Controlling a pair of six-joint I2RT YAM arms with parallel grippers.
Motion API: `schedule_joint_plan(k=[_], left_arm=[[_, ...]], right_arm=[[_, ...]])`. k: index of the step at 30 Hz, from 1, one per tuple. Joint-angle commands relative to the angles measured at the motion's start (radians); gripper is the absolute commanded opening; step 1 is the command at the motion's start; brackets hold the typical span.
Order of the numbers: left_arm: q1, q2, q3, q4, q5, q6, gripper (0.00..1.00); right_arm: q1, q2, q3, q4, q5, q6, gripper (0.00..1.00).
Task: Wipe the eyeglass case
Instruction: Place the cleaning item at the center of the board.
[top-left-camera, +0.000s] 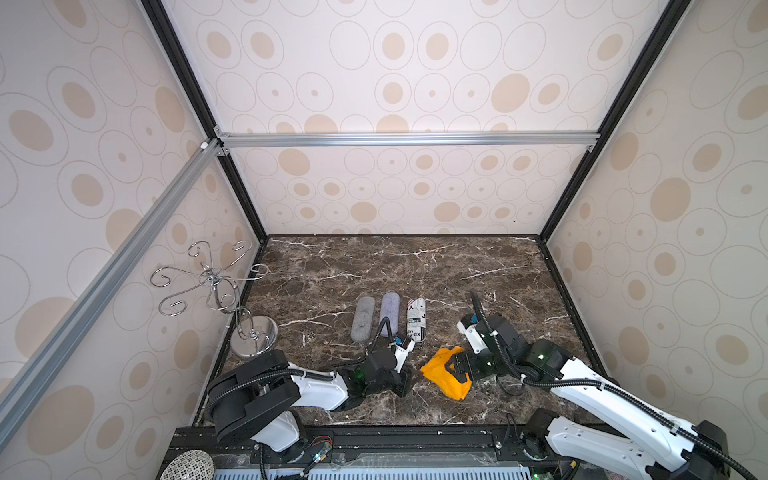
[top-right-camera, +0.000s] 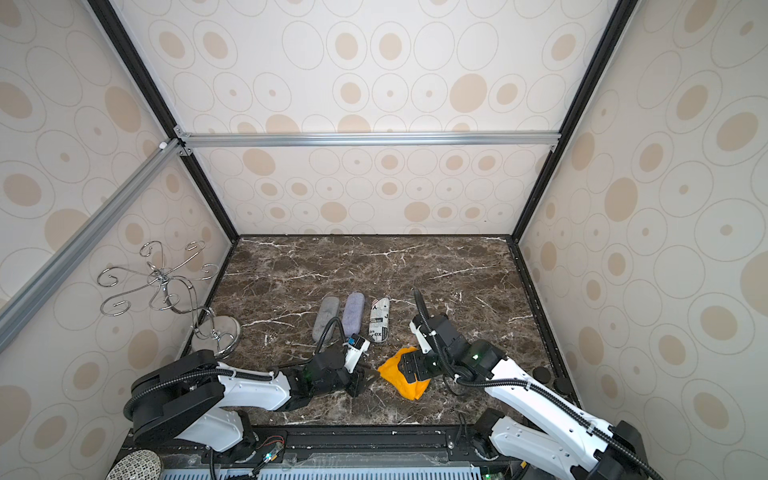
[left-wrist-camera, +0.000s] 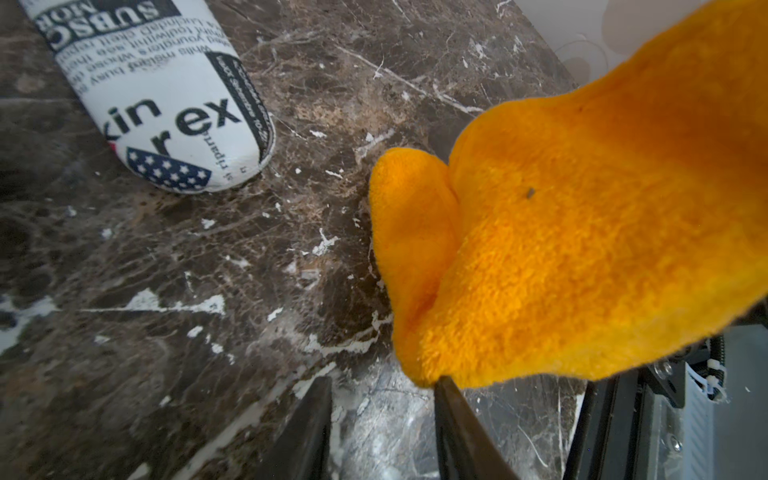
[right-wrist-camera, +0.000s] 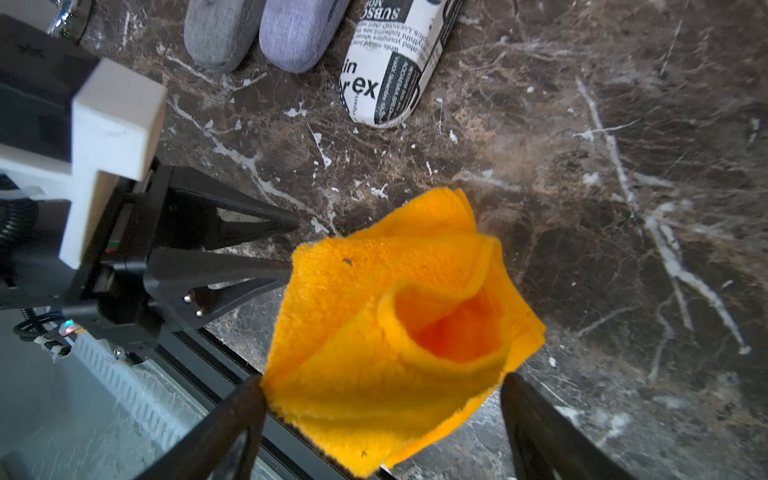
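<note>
Mia: Where are the glasses cases?

Tom: We see three of them lying side by side on the marble table (top-left-camera: 415, 266). The gray case (top-left-camera: 363, 320) is on the left. The purple case (top-left-camera: 389, 313) is just beside it. The newspaper case (top-left-camera: 416, 320) is on the right, a little apart from the purple one.

Mia: And the wiping cloth?

Tom: We find the orange cloth (top-left-camera: 438, 370) bunched up near the front of the table. It is close to the near end of the newspaper case but not touching it.

Mia: What about the right gripper (right-wrist-camera: 382, 380)?

Tom: It sits over the cloth. We see its two fingers spread wide, one on each side of the bunch, and the cloth puffs up between them. They are not pinched together. We cannot tell if the cloth lies flat on the table or is lifted a bit.

Mia: And the left gripper (left-wrist-camera: 384, 380)?

Tom: It is low over the table and points at the cloth. Its fingers stand a little apart, and we see bare table between them, so it grabs nothing. One fingertip (left-wrist-camera: 451, 399) just touches the edge of the cloth.

Mia: Anything else?

Tom: A shiny hook stand (top-left-camera: 216, 286) stands at the left edge of the table, well apart from the cases. In the top left view the left arm's black cable (top-left-camera: 377, 334) passes in front of the purple case.
</note>
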Motion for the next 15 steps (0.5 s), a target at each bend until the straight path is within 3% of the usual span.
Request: schedule_joint_plan(k=[1, 3, 6, 8, 15], left_arm=[[-0.010, -0.008, 0.058, -0.055, -0.035, 0.013, 0.40], [-0.010, -0.010, 0.062, -0.048, -0.030, 0.010, 0.40], [-0.011, -0.054, 0.064, -0.042, -0.007, 0.008, 0.40], [-0.010, -0.106, 0.072, -0.061, 0.005, 0.008, 0.40], [-0.011, -0.157, 0.081, -0.012, 0.152, -0.019, 0.38]], right_arm=[[-0.003, 0.005, 0.023, -0.045, 0.018, -0.014, 0.89], [-0.002, 0.014, 0.017, -0.044, 0.023, -0.015, 0.89], [-0.002, 0.057, 0.001, -0.060, 0.058, -0.011, 0.70], [-0.002, 0.095, -0.020, -0.053, 0.054, -0.002, 0.64], [0.000, 0.171, -0.087, 0.043, 0.038, 0.028, 0.67]])
